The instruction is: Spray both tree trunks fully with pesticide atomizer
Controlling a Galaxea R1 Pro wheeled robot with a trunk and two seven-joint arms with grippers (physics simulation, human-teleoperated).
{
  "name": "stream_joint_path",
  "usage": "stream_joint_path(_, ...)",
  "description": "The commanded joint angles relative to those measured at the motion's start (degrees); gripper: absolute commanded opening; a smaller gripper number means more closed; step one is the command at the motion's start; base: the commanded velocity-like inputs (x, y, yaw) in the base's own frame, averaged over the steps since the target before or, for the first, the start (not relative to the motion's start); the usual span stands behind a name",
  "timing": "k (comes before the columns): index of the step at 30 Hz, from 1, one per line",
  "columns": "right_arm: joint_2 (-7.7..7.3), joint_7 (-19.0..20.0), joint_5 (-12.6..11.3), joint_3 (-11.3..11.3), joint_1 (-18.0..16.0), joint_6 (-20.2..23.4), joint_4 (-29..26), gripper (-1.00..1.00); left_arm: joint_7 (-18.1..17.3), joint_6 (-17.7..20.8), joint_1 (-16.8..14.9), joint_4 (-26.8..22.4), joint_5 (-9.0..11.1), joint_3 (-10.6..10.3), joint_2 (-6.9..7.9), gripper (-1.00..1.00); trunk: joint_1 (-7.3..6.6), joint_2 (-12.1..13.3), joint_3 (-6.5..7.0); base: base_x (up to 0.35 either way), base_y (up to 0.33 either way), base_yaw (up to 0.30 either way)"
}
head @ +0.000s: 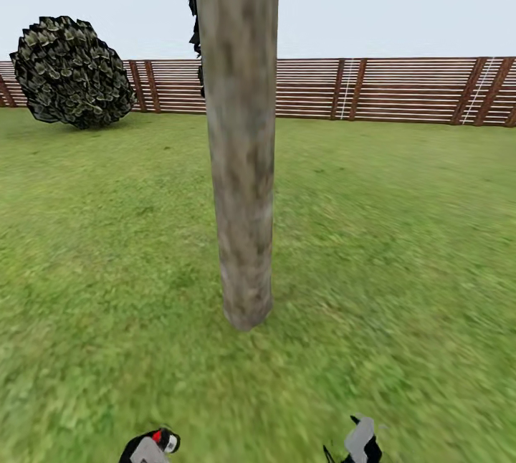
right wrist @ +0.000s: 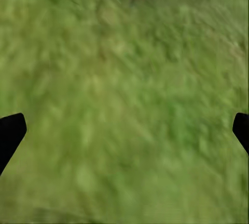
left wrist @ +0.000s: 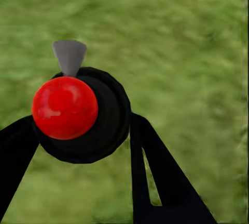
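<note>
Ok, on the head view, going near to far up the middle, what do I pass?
Left gripper holding the atomizer and right gripper at the near edge → lawn → tree trunk → fence at the far end.

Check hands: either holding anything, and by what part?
Left hand holds the pesticide atomizer by its dark body, fingers on either side below the red top. Right hand is open, empty over grass.
</note>
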Motion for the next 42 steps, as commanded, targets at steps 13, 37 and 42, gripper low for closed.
stream_joint_path(13, 0.60, 34.24, 4.94, -0.04, -8.00, 9.97, -7.80, 1.00, -29.09, 13.46, -11.31, -5.74, -17.55, -0.05, 1.07, -1.00, -0.01, -0.02, -0.05, 0.000, 0.000, 0.000)
stream_joint_path(37, 5.87, 41.08, 5.48, 2.06, -9.60, 10.15, -12.24, -1.00, -36.49, 19.39, -12.05, -12.63, -19.94, -3.21, -1.10, -1.00, -0.01, -0.02, -0.05, 0.000, 0.000, 0.000)
stream_joint_path(42, 5.92, 41.16, 5.43, 4.54, -10.06, 10.18, -12.37, -1.00, -36.49, 19.41, -12.28, -12.64, -20.27, -3.29, -2.37, -1.00, -0.01, -0.02, -0.05, 0.000, 0.000, 0.000)
